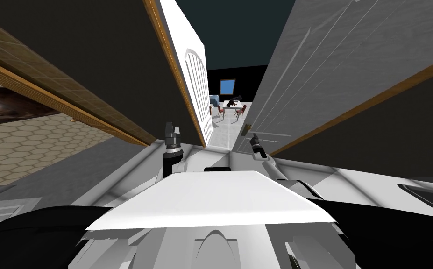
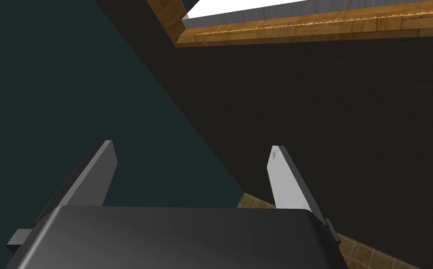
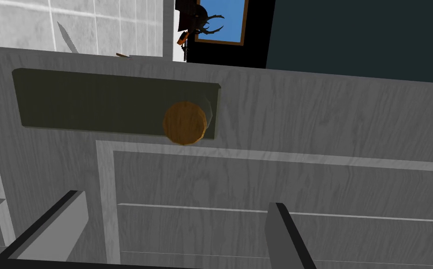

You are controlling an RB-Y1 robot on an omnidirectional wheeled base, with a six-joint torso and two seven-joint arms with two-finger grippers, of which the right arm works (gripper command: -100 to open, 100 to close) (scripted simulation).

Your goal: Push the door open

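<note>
A grey panelled door [image 1: 299,88] stands ajar on my right, and its free edge borders a narrow gap ahead. In the right wrist view the door [image 3: 280,177] is close in front of the hand. A round brown knob [image 3: 185,123] sits on a dark plate [image 3: 94,100] just beyond the fingertips. My right gripper [image 1: 255,138] [image 3: 173,210] is open, close to the door face below the knob, with nothing between its fingers. My left gripper [image 1: 172,130] [image 2: 189,154] is open and empty, held up near a wood-trimmed dark wall [image 2: 327,107].
A white leaf with an arched panel [image 1: 194,79] in a wooden frame [image 1: 171,65] bounds the gap on the left. Through the gap I see a pale floor [image 1: 224,133], a table with red chairs [image 1: 231,108] and a blue window [image 1: 227,87]. Hexagon tiles [image 1: 28,145] lie far left.
</note>
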